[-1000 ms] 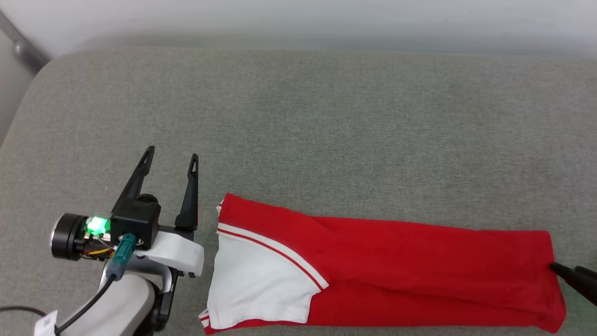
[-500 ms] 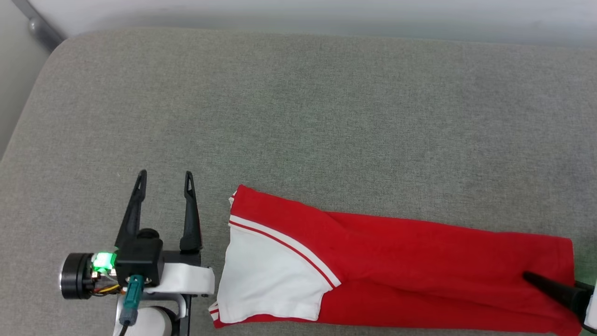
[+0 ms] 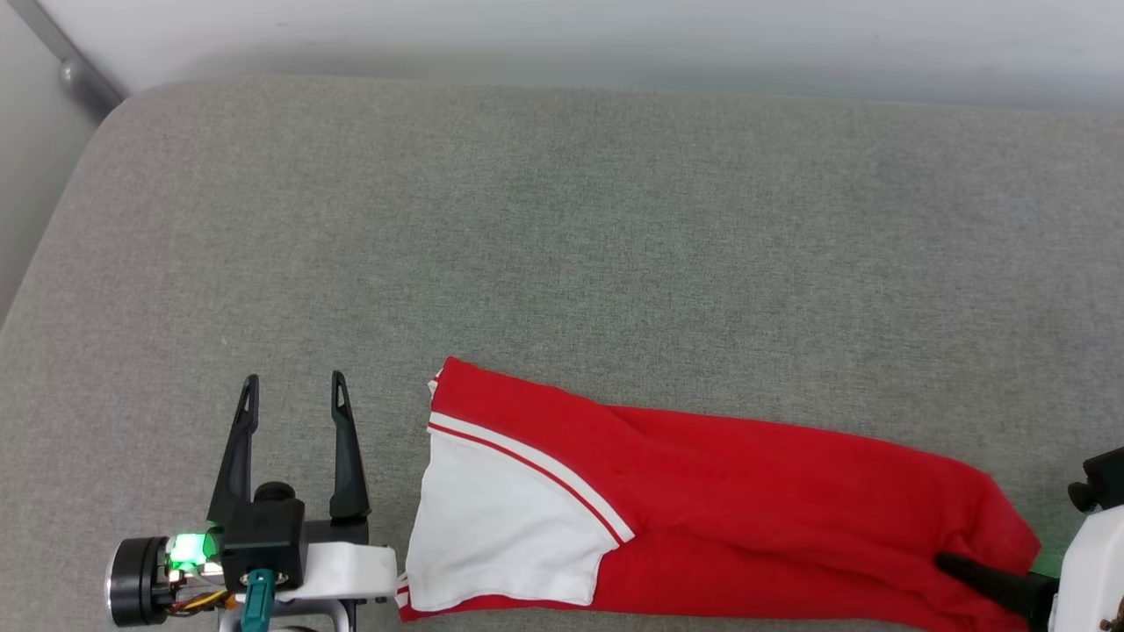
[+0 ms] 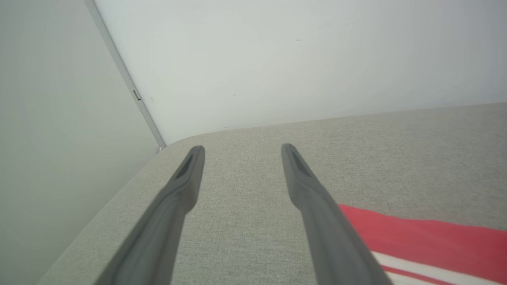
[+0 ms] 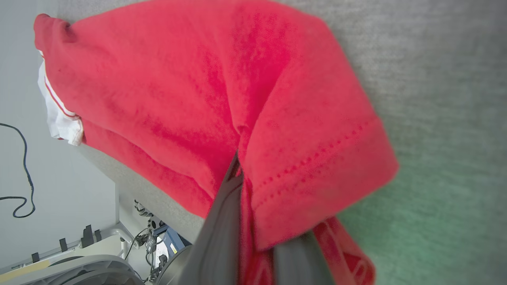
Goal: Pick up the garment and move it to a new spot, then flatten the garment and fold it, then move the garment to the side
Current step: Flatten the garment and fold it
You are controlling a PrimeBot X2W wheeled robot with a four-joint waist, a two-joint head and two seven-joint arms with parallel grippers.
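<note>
Garment (image 3: 746, 491): soft, light, limp, likely to bunch; best pinched at hem corners; right gripper (image 5: 239, 170) clenched on hem; left gripper (image 3: 294, 391) spread, empty.

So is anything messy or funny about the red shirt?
Yes, one end. The red jersey T-shirt lies folded long and mostly flat on the grey cushion. Its hem end by the right gripper is bunched and puckered, because the gripper is pinching the cloth there. Nothing looks torn or spilled.
</note>
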